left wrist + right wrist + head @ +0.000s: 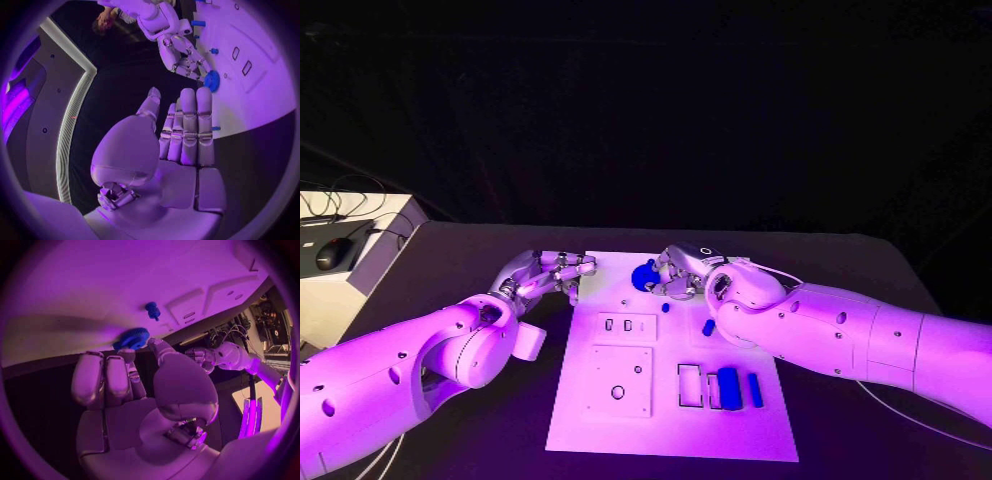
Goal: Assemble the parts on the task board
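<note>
Holding a blue disc [645, 277] in its fingertips at the board's [672, 420] far edge, right hand [684, 272] is nearer; left hand [554, 275] open, empty, just beside.

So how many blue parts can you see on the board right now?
5: a round gear gripped by the right hand, a small peg near it, another piece by the right wrist, and two bars at the board's near end. The arm may hide more.
</note>
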Robot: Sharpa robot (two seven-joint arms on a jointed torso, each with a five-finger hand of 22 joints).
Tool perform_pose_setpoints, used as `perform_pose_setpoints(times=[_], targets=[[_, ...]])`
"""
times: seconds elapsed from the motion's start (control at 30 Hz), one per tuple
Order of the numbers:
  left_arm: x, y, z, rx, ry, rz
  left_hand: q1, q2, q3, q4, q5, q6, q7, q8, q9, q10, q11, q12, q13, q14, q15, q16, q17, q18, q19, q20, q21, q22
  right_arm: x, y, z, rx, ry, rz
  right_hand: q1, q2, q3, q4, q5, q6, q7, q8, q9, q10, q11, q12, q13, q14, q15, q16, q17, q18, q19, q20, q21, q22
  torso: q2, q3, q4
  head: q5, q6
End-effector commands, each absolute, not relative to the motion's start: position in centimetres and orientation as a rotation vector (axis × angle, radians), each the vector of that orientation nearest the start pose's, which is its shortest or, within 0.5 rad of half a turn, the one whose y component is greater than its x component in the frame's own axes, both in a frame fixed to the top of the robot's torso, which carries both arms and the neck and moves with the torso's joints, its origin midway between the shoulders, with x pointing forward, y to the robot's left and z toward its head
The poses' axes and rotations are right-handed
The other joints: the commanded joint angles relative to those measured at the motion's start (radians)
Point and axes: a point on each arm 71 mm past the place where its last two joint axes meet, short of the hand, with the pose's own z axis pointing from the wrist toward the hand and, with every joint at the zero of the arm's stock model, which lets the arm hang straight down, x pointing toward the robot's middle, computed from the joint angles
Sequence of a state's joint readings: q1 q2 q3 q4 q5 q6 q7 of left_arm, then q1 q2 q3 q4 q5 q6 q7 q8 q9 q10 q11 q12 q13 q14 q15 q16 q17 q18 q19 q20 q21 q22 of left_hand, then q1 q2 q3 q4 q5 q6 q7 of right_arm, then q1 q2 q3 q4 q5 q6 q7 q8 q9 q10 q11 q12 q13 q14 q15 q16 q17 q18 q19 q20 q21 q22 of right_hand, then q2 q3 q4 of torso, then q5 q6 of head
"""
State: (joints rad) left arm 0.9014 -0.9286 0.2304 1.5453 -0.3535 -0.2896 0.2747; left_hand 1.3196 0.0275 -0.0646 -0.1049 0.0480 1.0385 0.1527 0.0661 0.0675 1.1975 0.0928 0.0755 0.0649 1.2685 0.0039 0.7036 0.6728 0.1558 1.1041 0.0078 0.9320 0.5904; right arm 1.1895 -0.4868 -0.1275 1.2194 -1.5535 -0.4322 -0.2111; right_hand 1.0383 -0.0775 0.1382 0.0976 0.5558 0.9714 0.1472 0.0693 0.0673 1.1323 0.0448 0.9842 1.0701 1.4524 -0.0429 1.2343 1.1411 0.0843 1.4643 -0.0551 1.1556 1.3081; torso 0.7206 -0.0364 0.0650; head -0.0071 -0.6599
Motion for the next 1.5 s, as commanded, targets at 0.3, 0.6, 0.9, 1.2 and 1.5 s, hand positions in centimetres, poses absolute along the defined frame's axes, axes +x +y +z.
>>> perform_pose_setpoints(times=[0.3, 0.6, 0.9, 1.2, 1.5], targets=[[46.3, 24.9, -21.9, -0.999, 1.504, -1.402, 0.0, 0.01, 0.0, -0.004, 0.001, -0.001, 0.0, 0.005, 0.001, -0.006, 0.0, -0.001, -0.001, 0.0, 0.008, 0.003, -0.001, 0.032, 0.006, 0.004, -0.005, 0.001, 51.4, -11.4, -23.2, -0.227, 1.661, 0.553, -0.002, 0.009, 0.0, -0.007, 0.003, 0.012, 0.001, -0.005, 0.002, 0.003, -0.005, 0.008, 0.003, 0.002, 0.007, 0.005, 0.001, -0.001, 0.063, 0.007, 0.007, 0.166, 0.0, 0.0004, -0.0011, 0.001, -0.001], [46.4, 25.0, -21.9, -0.998, 1.502, -1.401, 0.0, 0.01, 0.0, -0.004, 0.001, -0.001, 0.0, 0.005, 0.001, -0.006, 0.0, -0.001, -0.001, 0.0, 0.008, 0.003, -0.001, 0.032, 0.006, 0.004, -0.005, 0.001, 51.0, -11.7, -23.1, -0.219, 1.662, 0.574, -0.005, 0.012, -0.001, -0.007, 0.002, 0.014, 0.0, -0.005, 0.001, 0.005, -0.005, 0.008, 0.004, 0.002, 0.006, 0.005, 0.001, -0.001, 0.063, 0.007, 0.007, 0.167, 0.001, -0.0001, -0.0004, 0.001, -0.001], [46.4, 25.0, -21.9, -0.999, 1.501, -1.399, 0.0, 0.01, 0.0, -0.004, 0.001, -0.001, 0.0, 0.005, 0.001, -0.006, 0.0, -0.001, -0.001, 0.0, 0.008, 0.003, -0.001, 0.032, 0.006, 0.004, -0.005, 0.001, 50.7, -12.3, -22.5, -0.19, 1.593, 0.595, 0.002, 0.016, 0.0, -0.017, 0.004, 0.018, -0.001, -0.005, 0.001, 0.008, -0.006, 0.01, 0.006, 0.003, 0.005, 0.007, 0.002, -0.002, 0.064, 0.006, 0.012, 0.168, 0.0, -0.0003, 0.0003, 0.0, 0.001], [46.4, 25.2, -22.0, -0.999, 1.495, -1.394, 0.001, 0.008, -0.001, -0.005, 0.001, -0.001, 0.0, 0.004, 0.0, -0.007, 0.001, -0.001, -0.001, -0.001, 0.008, 0.003, -0.002, 0.032, 0.006, 0.004, -0.007, 0.003, 50.6, -14.3, -21.2, -0.09, 1.467, 0.673, 0.053, 0.009, -0.001, -0.07, -0.057, 0.016, 0.003, -0.005, 0.001, 0.008, -0.005, 0.007, 0.004, 0.002, 0.005, 0.006, 0.001, -0.003, 0.064, 0.005, 0.013, 0.168, -0.001, 0.0003, -0.0007, -0.002, 0.006], [46.6, 25.3, -22.1, -1.002, 1.494, -1.393, 0.001, 0.007, -0.002, -0.006, 0.001, 0.0, 0.0, 0.005, 0.001, -0.006, 0.0, 0.0, -0.001, -0.004, 0.008, 0.002, -0.003, 0.031, 0.004, 0.005, -0.008, 0.003, 51.0, -18.3, -20.6, 0.072, 1.521, 0.825, 0.226, 0.026, -0.028, -0.187, -0.387, 0.015, 0.007, -0.005, 0.001, -0.018, 0.0, -0.015, -0.017, -0.004, 0.008, -0.02, -0.02, 0.003, 0.054, 0.009, -0.027, 0.159, -0.001, 0.0014, -0.0021, -0.012, 0.016]])
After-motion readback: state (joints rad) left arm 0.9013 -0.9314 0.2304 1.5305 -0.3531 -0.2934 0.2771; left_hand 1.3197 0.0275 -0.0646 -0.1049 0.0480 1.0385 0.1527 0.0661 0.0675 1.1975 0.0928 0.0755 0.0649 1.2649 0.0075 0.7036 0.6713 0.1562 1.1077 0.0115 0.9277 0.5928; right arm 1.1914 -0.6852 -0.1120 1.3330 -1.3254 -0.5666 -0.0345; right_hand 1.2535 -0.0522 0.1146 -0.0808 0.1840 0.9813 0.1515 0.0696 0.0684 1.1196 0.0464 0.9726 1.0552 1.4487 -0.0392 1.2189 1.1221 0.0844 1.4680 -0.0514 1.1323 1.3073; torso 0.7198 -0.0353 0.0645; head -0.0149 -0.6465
